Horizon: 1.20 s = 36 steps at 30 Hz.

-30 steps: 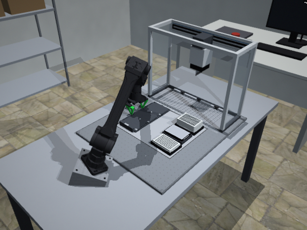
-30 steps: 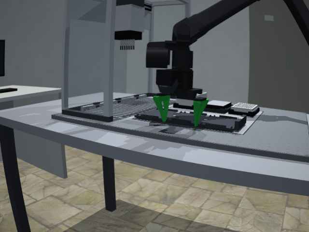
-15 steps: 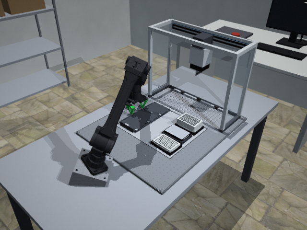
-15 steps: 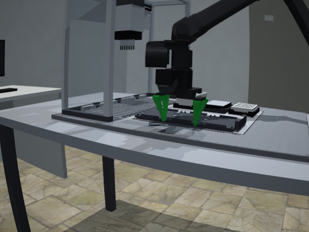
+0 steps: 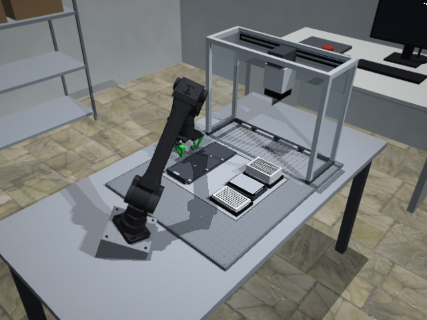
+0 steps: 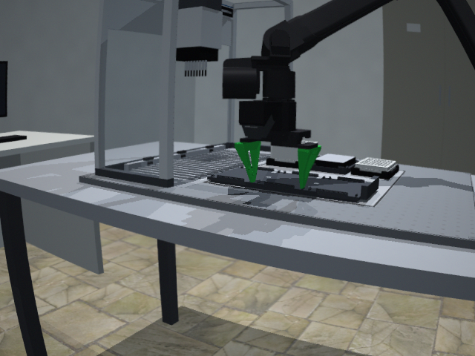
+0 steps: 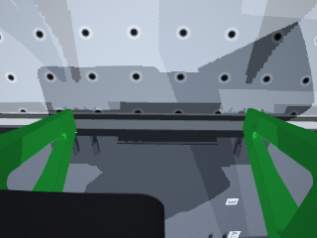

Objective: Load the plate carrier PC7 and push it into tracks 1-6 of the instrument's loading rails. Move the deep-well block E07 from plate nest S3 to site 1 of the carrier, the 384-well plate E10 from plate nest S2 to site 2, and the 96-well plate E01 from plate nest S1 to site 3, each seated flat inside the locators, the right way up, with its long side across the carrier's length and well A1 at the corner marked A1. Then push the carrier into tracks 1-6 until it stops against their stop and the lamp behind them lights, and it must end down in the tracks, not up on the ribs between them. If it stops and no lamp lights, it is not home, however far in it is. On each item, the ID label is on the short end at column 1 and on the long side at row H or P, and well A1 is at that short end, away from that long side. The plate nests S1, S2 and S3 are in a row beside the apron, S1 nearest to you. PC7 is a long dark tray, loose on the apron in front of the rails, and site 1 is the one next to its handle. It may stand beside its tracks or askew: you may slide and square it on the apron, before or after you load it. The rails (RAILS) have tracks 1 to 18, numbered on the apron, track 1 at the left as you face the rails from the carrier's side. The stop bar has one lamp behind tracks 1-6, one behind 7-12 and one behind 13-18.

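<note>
The carrier PC7 [image 5: 201, 161] is a long dark tray lying square on the apron in front of the rails, with all three sites empty. My gripper [image 5: 187, 146] is open and empty, low over the carrier's left long edge [image 6: 277, 184]. Its green fingers are spread along that edge. In the wrist view the edge [image 7: 158, 126] runs across between the fingertips. The deep-well block E07 [image 5: 263, 169] sits in the far nest, the 384-well plate E10 [image 5: 247, 184] in the middle nest, and the 96-well plate E01 [image 5: 231, 199] in the near nest.
The ribbed rails [image 5: 265, 146] lie under the instrument's grey frame [image 5: 275, 86], whose posts stand at the corners. A pipetting head [image 5: 279, 79] hangs inside. The arm's base [image 5: 133, 223] stands beside the perforated board at the near left. No lamp is lit.
</note>
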Available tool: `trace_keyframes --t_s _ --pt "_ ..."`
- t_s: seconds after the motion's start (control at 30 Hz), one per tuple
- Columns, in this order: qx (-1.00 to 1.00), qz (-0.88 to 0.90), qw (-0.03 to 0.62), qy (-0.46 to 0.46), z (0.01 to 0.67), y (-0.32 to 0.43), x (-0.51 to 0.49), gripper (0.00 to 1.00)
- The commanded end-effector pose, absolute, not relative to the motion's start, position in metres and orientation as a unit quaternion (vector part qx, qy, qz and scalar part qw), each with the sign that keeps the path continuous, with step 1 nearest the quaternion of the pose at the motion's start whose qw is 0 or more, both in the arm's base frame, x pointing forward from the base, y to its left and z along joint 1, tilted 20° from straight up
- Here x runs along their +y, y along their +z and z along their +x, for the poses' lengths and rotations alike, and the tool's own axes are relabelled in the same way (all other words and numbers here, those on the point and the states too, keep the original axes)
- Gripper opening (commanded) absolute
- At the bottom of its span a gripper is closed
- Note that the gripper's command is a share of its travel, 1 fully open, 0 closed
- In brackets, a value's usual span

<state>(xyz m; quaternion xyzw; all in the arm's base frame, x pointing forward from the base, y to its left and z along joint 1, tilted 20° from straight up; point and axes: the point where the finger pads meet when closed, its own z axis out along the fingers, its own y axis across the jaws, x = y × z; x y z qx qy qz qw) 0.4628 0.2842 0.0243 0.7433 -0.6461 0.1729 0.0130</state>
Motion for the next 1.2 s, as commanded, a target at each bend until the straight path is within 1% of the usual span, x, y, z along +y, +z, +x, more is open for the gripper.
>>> trace_keyframes --t_s 0.0,0.23,0.27,0.33,0.4,0.8,0.83,0.87,0.9,0.93,0.97,1.0,1.03,1.17 --pt "-0.649 0.738 -0.034 0.181 0.474 0.079 0.314 1.0" --pt "-0.649 0.738 -0.035 0.181 0.468 0.098 0.319 1.0" --pt "-0.658 0.732 -0.012 0.178 0.474 0.079 0.305 1.0" --pt "-0.65 0.739 -0.011 0.177 0.461 0.087 0.312 1.0" --pt "-0.649 0.738 -0.036 0.179 0.462 0.118 0.323 1.0" --pt "-0.65 0.738 -0.037 0.179 0.45 0.156 0.331 1.0" --pt "-0.659 0.73 -0.022 0.178 0.456 0.148 0.317 1.0" --pt "-0.656 0.733 -0.023 0.178 0.455 0.151 0.323 1.0" --pt "-0.653 0.737 0.006 0.175 0.443 0.126 0.312 1.0" --pt "-0.651 0.739 0.011 0.173 0.439 0.122 0.312 1.0" --pt "-0.651 0.739 0.01 0.173 0.439 0.122 0.313 1.0" --pt "-0.668 0.723 -0.014 0.176 0.443 0.143 0.301 1.0" --pt "-0.668 0.722 -0.021 0.177 0.445 0.144 0.297 1.0" --pt "-0.66 0.73 -0.018 0.178 0.439 0.145 0.271 1.0"
